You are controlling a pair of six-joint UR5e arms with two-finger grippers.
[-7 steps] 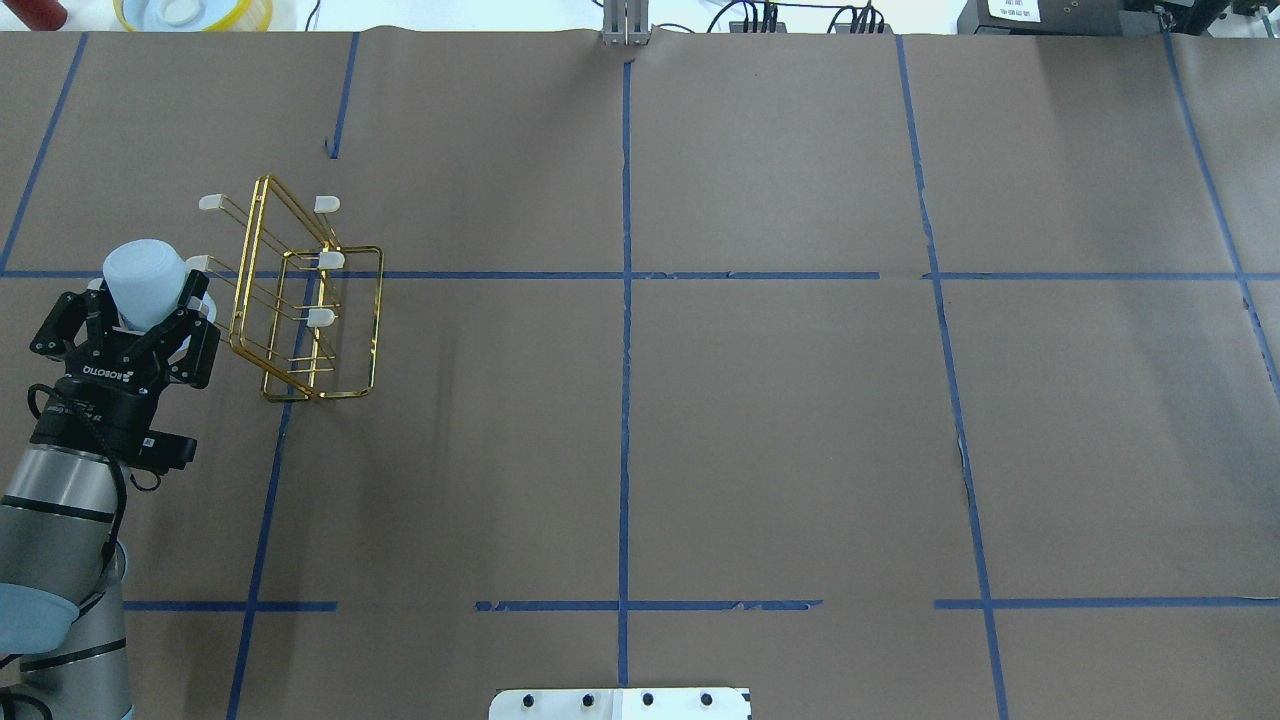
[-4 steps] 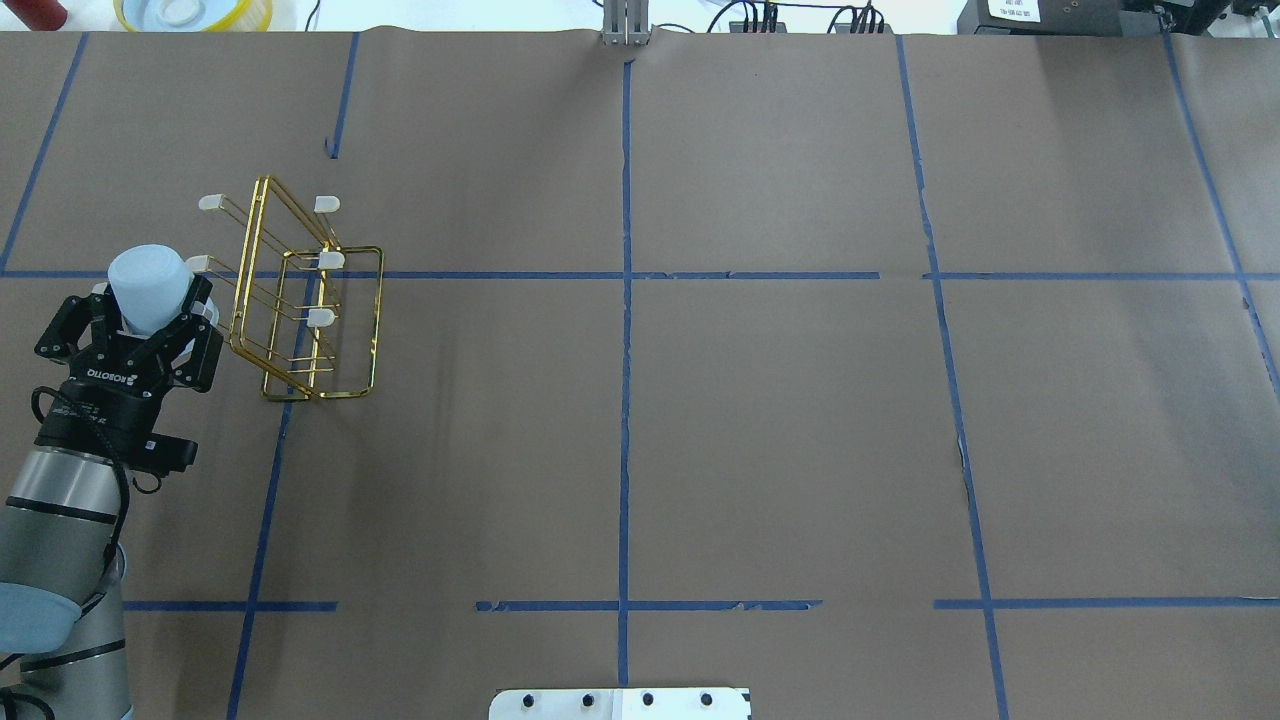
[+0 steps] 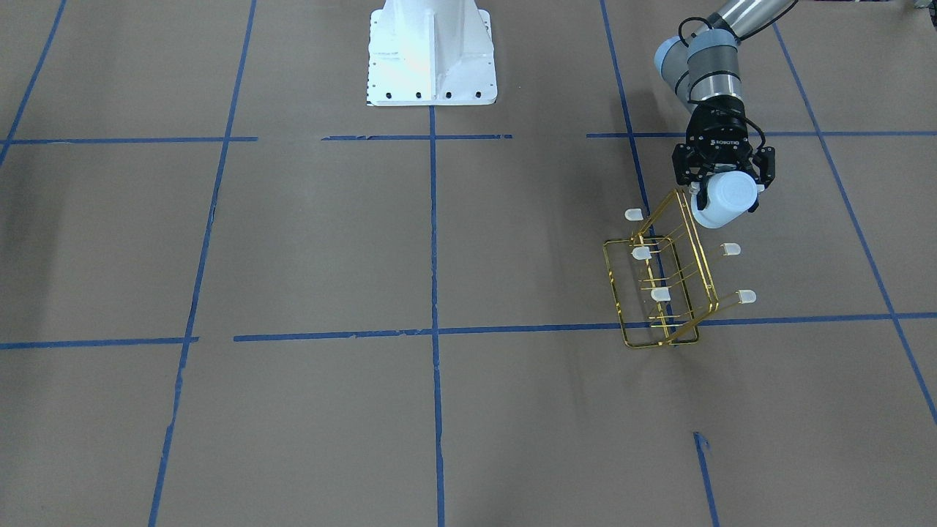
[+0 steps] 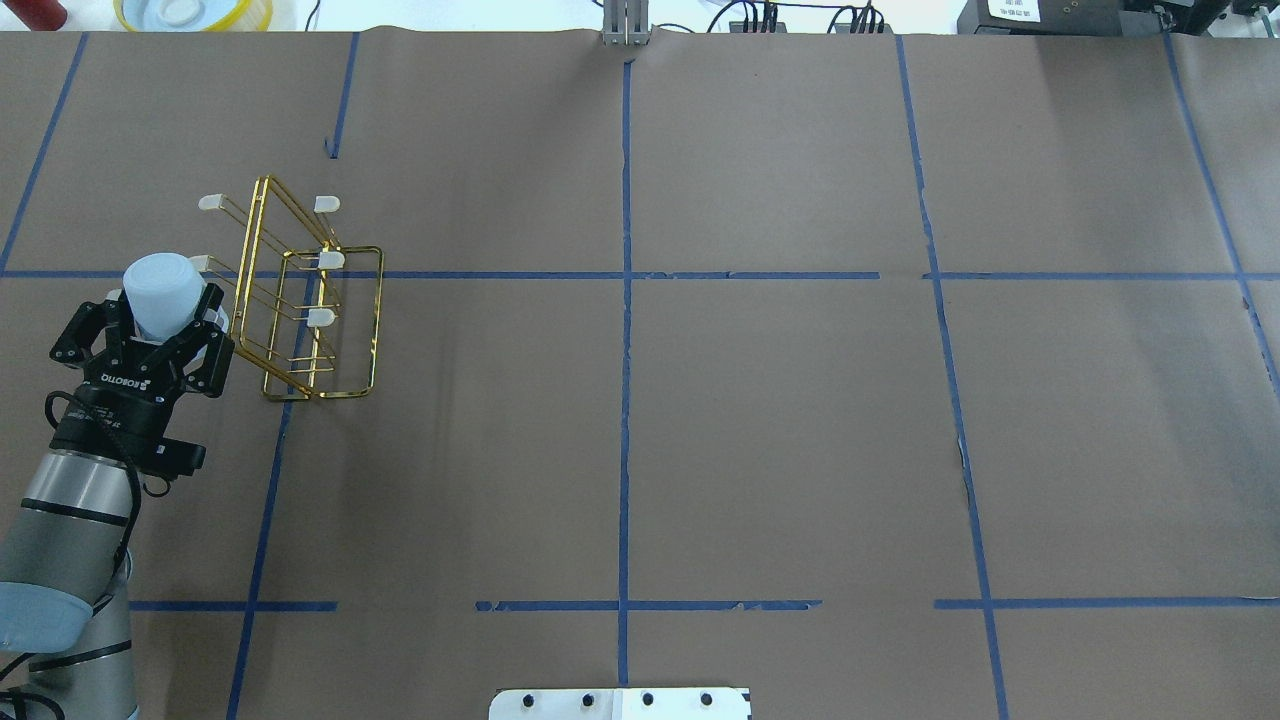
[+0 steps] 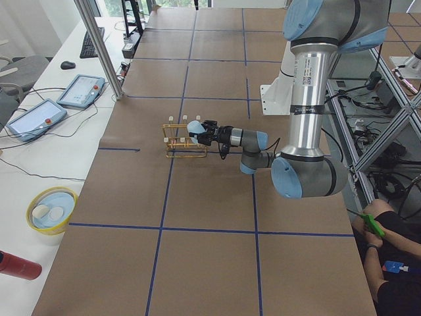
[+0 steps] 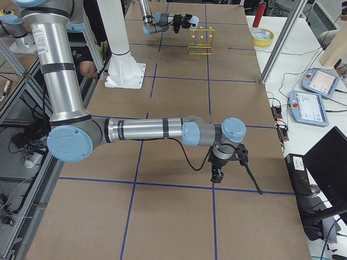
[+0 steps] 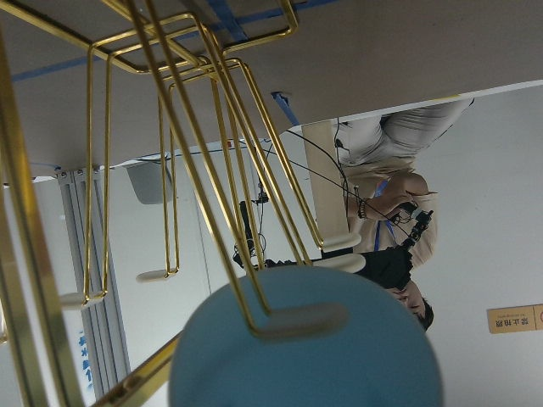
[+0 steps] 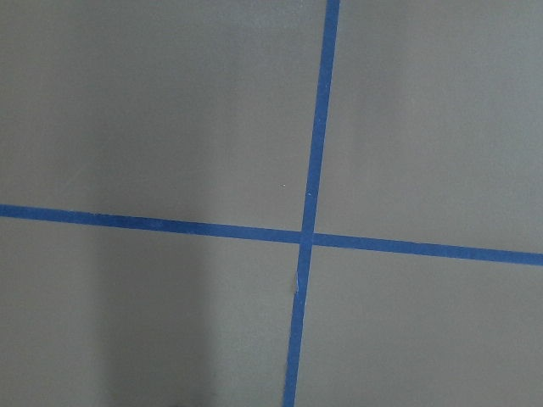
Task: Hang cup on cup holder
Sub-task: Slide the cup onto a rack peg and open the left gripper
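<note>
My left gripper (image 4: 160, 322) is shut on the pale bluish-white cup (image 4: 163, 292), holding it above the table with its closed end up. The cup (image 3: 725, 199) is right beside the gold wire cup holder (image 4: 312, 300), at the rack's left-side prongs. In the left wrist view a capped prong (image 7: 301, 320) lies across the cup (image 7: 305, 365); I cannot tell whether they touch. The cup holder (image 3: 662, 289) stands on the brown paper, its other prongs bare. My right gripper (image 6: 222, 162) hangs low over the table far from the rack, and it is open.
A yellow bowl (image 4: 195, 12) and a red object (image 4: 35, 12) sit beyond the table's far left edge. The white robot base plate (image 3: 432, 51) is at the middle of the near edge. Blue tape lines cross the paper (image 8: 310, 237).
My left gripper has lowered the cup a little, beside the rack's left prongs. The rack has not moved.
</note>
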